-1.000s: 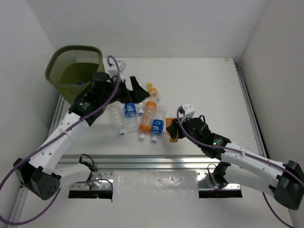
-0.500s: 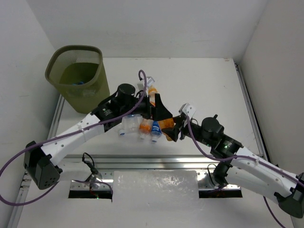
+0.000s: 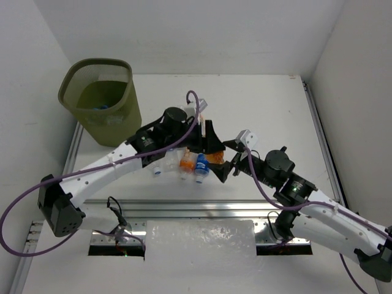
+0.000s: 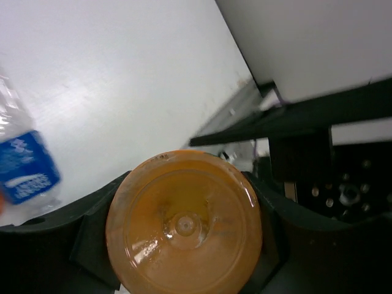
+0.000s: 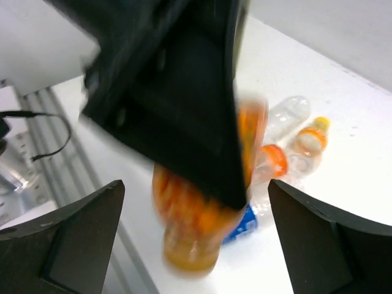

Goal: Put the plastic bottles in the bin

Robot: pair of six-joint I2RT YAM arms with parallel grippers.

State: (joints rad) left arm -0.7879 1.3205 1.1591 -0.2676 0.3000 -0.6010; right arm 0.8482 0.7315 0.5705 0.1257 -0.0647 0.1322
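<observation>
An orange bottle (image 3: 214, 158) is held in the air between the two grippers, right of the bottle pile. My left gripper (image 3: 209, 146) comes at it mostly from the side and is shut on it. In the left wrist view the bottle's round base (image 4: 184, 223) fills the space between the black fingers. My right gripper (image 3: 228, 163) stands open around the same bottle (image 5: 191, 245), its fingers well clear on both sides. More plastic bottles lie on the table: a blue-labelled one (image 3: 200, 165), an orange one (image 3: 185, 163) and a clear one (image 3: 158, 171). The olive-green bin (image 3: 114, 122) stands at the back left.
An aluminium rail (image 3: 202, 207) runs along the table's near edge, with a clear plastic block (image 3: 201, 239) below it. White walls close in the table on the left, back and right. Something blue lies inside the bin.
My left arm swung from the bin across to the right gripper and closed on the orange bottle. My right gripper, which was holding that bottle, opened and let go.
</observation>
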